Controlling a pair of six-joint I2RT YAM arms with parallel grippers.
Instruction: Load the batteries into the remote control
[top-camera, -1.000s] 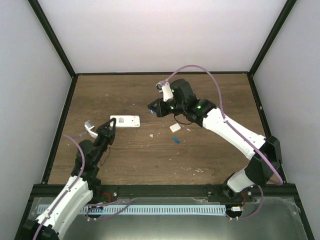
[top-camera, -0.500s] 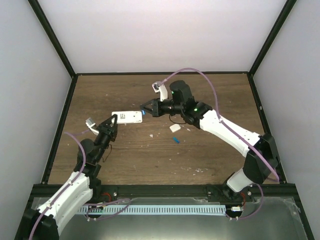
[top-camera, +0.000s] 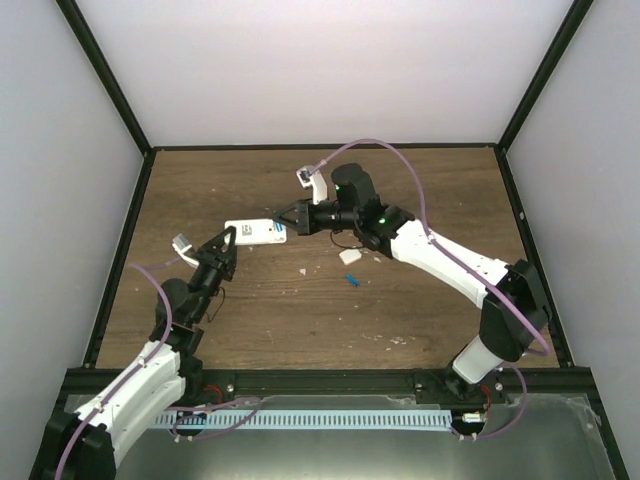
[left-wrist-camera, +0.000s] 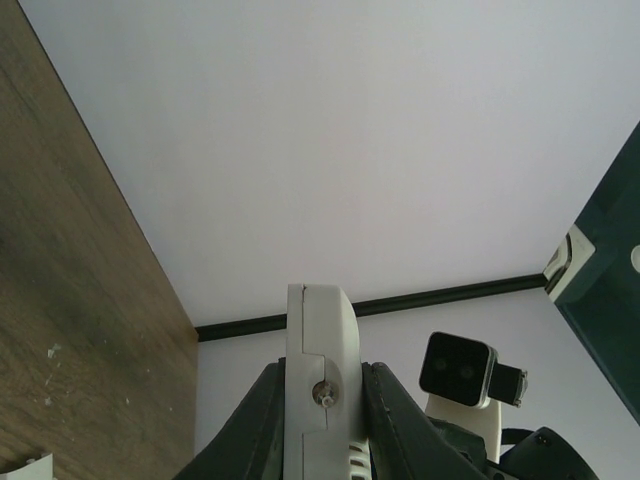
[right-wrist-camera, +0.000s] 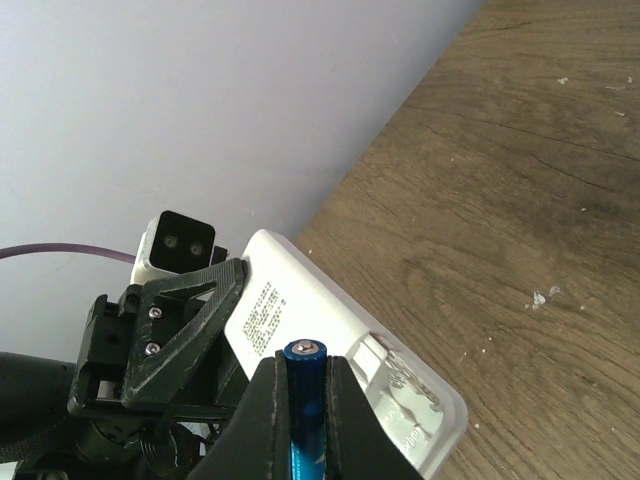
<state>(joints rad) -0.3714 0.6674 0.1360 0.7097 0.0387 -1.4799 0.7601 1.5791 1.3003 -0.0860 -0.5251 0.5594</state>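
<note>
Wood-grain table (top-camera: 420, 200), dark brown and matte, with a few pale specks. Walls are plain white with black frame bars.

The remote control (top-camera: 252, 232) is a flat white plastic slab, smooth, with rounded corners. It appears lifted over the left-centre of the table, long axis left-right in the top view.

The left gripper (top-camera: 226, 243) is clamped on its left end. In the left wrist view the remote control (left-wrist-camera: 318, 340) is edge-on and thin, with a seam line and a small screw. Black ridged fingers (left-wrist-camera: 262, 420) press it from both sides.

The right wrist view gives the remote's back. There is a block of small grey print, and a recessed bay at the near end with what look like metal contacts. The black angular left gripper (right-wrist-camera: 170, 320) sits on its far end.

The right gripper (top-camera: 286, 222) is at the remote's right end, closed on a blue battery (right-wrist-camera: 303, 400). This is a glossy metallic blue cylinder with a silver cap and a small nub visible in the right wrist view. It is pinched between two dark fingers (right-wrist-camera: 262, 400), one on each side. Its tip overlaps the back face beside the bay; whether they touch I cannot tell.

The second battery (top-camera: 352, 280), a tiny blue cylinder, lies on the wood well apart from the remote, right and nearer the bases. A small flat white piece (top-camera: 349, 256) lies near it. A purple cable (top-camera: 400, 150) loops over the right arm.
</note>
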